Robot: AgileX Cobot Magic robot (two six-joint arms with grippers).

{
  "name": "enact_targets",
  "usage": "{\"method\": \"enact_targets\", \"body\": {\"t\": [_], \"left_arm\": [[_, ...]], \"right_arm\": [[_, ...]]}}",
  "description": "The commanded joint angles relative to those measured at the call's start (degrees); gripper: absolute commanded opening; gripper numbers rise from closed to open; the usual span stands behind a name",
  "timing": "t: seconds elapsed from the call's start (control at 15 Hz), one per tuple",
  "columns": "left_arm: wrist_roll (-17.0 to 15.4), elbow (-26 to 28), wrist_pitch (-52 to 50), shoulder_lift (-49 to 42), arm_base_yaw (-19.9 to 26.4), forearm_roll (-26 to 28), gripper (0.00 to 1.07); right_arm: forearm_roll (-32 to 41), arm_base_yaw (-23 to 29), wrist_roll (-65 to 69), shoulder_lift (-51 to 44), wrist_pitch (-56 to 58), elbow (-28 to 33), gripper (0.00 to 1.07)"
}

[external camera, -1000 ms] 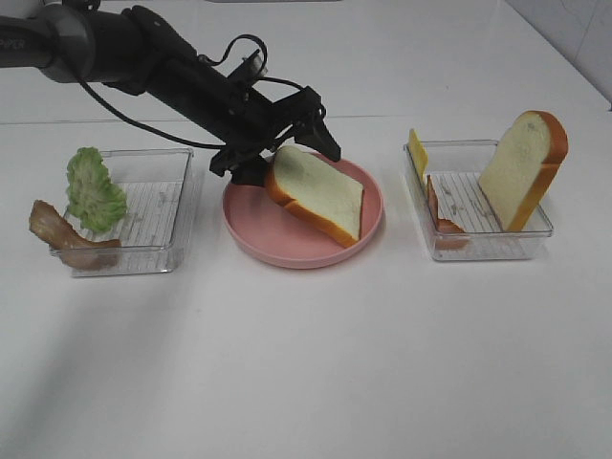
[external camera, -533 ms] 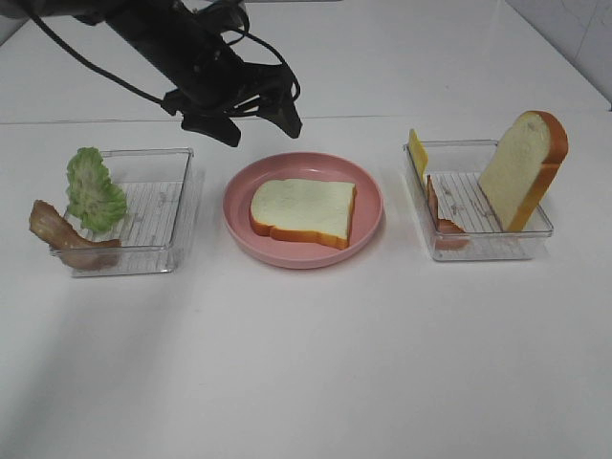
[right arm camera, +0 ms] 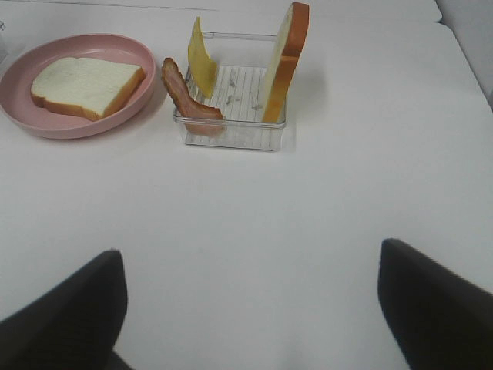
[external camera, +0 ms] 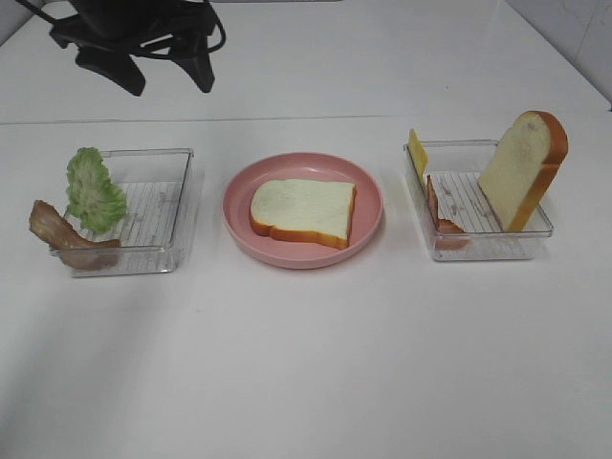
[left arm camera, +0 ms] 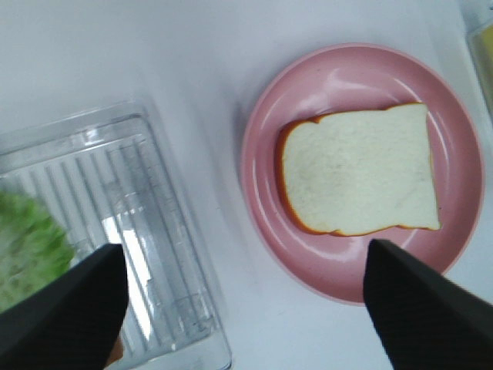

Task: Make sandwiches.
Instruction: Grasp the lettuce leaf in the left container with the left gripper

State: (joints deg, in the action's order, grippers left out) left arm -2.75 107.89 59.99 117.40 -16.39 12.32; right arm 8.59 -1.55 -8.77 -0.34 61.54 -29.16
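One bread slice (external camera: pixel 304 210) lies flat on the pink plate (external camera: pixel 239 229). The left pincer (external camera: pixel 166 78) hangs wide and empty over the table (external camera: pixel 306 363), and the right pincer (right arm camera: pixel 246 308) gapes wide too. The lettuce (external camera: pixel 94 191), propped against its tray (external camera: pixel 153 153), could topple out if a careless grab nudges it.

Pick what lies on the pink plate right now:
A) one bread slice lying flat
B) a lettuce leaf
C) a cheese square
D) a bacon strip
A: a single bread slice lies flat on the pink plate, with nothing stacked on it.
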Motion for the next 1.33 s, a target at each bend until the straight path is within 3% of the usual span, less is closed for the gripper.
{"method": "enact_targets", "body": {"t": [0.07,0.27,0.47,1.33], "left_arm": [[-2.46,0.06,4.3,-1.32,3.27,-2.01,0.78],[-2.69,0.06,7.16,-0.74,7.39,-5.9,0.78],[-2.69,0.0,4.53,1.15,8.14,-10.49,0.75],[-2.86,-0.11,0.92,13.24,8.31,-13.75,0.73]], "right_arm": [[0.23,-0.4,-0.46,-0.29,-0.4,0.11,0.83],[0.29,-0.4,-0.46,-0.29,-0.4,0.11,0.83],[0.4,-0.4,-0.46,-0.29,-0.4,0.11,0.83],[1.03,-0.4,-0.46,-0.29,-0.4,0.11,0.83]]}}
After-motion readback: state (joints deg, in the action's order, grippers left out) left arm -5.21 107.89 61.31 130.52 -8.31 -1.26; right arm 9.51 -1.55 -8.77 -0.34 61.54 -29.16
